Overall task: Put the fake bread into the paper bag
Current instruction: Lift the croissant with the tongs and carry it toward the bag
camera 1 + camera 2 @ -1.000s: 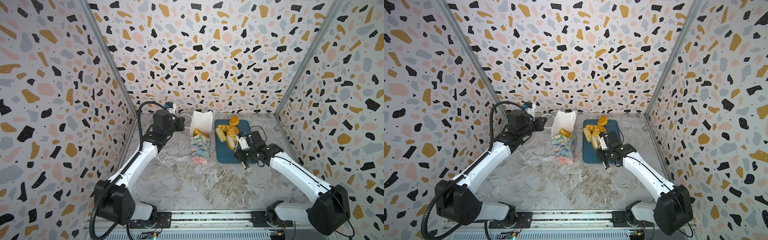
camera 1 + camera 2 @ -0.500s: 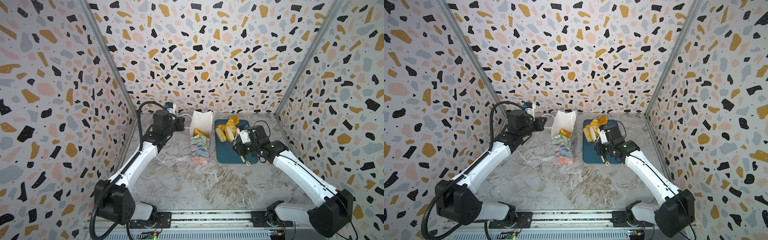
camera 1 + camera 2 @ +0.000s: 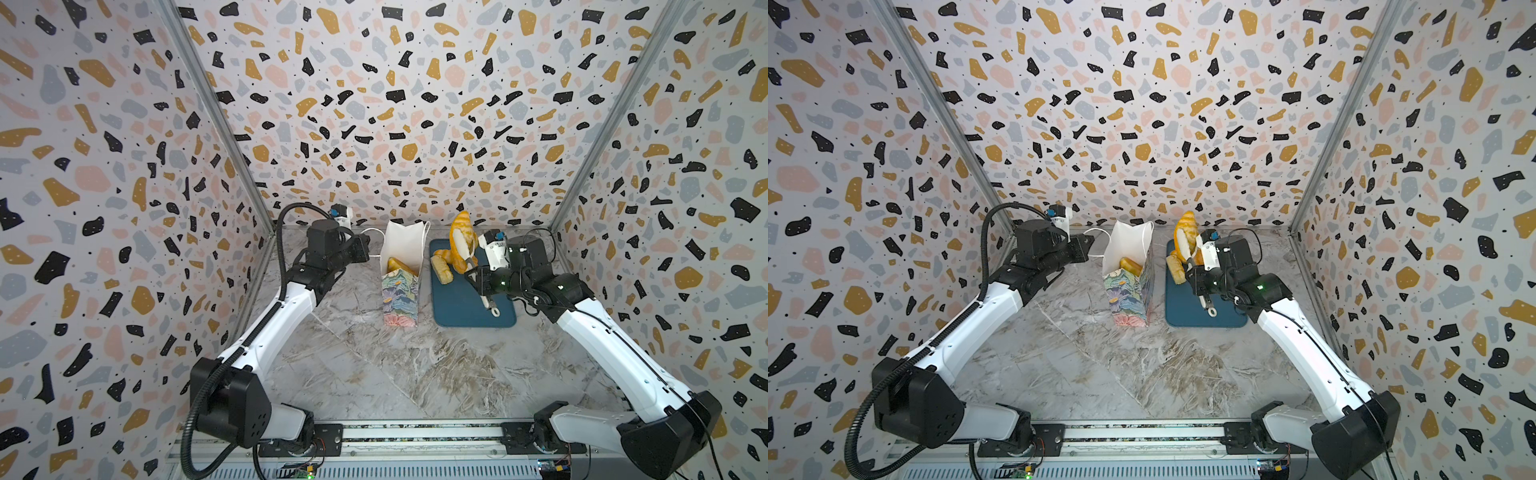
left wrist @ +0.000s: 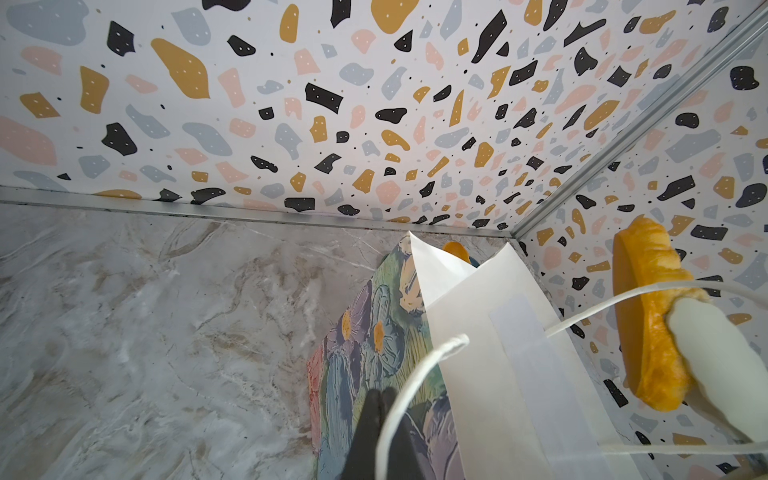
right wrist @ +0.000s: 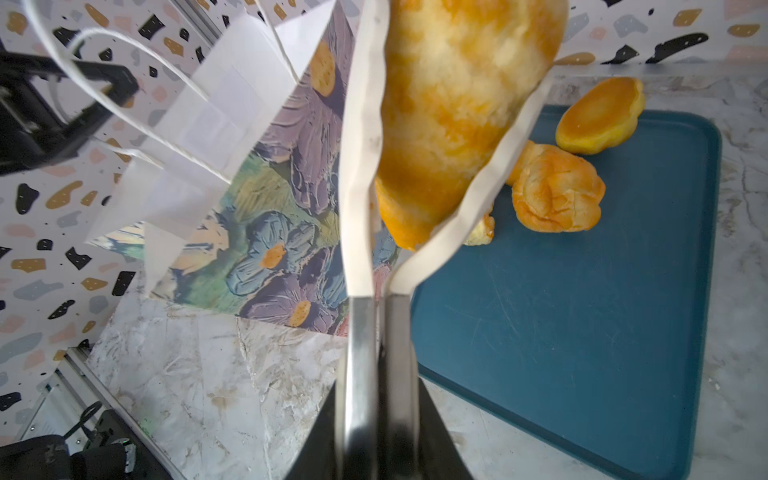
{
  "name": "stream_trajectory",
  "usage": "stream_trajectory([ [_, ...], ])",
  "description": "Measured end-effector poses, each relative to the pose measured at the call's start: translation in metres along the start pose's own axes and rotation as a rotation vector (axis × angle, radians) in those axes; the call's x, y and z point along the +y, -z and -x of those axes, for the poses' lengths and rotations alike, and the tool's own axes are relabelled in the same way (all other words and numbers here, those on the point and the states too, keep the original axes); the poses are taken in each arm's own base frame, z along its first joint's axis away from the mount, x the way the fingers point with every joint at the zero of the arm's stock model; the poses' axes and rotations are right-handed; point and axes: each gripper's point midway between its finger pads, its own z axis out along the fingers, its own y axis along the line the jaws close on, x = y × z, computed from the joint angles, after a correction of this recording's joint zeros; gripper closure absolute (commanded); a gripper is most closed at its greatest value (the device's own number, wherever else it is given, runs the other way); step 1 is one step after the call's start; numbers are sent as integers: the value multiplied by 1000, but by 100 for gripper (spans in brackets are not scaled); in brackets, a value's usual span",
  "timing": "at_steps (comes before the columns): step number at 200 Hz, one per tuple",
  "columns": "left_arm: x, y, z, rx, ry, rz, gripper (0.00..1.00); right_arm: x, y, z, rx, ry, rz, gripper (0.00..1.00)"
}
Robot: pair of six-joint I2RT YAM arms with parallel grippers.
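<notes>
One loaf [image 3: 399, 266] sits inside the paper bag [image 3: 400, 299], whose cord handle [image 4: 453, 344] the closed left gripper [image 4: 376, 409] pinches; the right gripper [image 5: 440, 124], clamped on tongs that grip a croissant [image 4: 648, 316], holds it raised just beside the bag's mouth, and several breads [image 5: 557, 193] wait on the tray [image 5: 582, 332] beside the bag.

Paper bag [image 3: 400, 297]: one, flowered.
Tray [image 3: 465, 307]: one, dark teal.
Bread held aloft [image 3: 461, 241]: one piece.
Bread on the tray [image 5: 557, 195]: three pieces, counted in the right wrist view.
Bread in the bag [image 3: 399, 266]: at least one piece showing.
Robot arms [image 3: 282, 316]: two.
</notes>
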Motion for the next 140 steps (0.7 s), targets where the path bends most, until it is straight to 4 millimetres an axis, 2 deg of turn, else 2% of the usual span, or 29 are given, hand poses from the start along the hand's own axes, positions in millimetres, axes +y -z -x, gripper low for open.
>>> stream_trajectory([
  [31,0,0,0,0,0,0,100,10,9,15,-44,3,34,92],
  [82,0,0,0,1,0,1,100,25,16,29,-82,10,78,93],
  [140,0,-1,-1,2,0,1,100,57,30,51,-138,56,141,94],
])
